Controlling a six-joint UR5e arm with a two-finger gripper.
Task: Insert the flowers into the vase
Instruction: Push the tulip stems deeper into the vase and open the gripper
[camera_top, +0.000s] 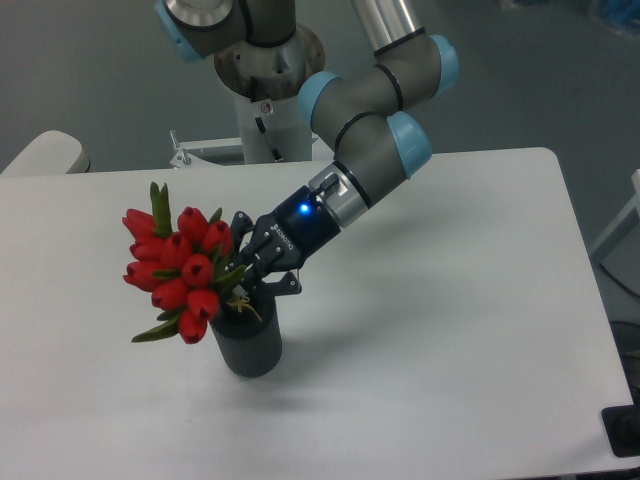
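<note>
Red flowers (178, 273) are leaning left of the vase (246, 345); I'm gripping their stems in the tool (250, 272) just above its rim, bunch axis tilting.

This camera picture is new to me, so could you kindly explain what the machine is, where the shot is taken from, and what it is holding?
It is one robot arm, grey tubes with light blue joint caps, mounted behind a white table. A fixed camera looks down on it from the front. At the arm's end is a two-finger gripper, a black claw with a small blue light behind it. It is shut on the flowers, a bunch of red tulip buds with green leaves, gripped at the stems. The bunch leans left over the vase, a small dark grey ribbed cylinder standing on the table. The stem ends sit at the vase's mouth; how deep they reach is hidden.
</note>
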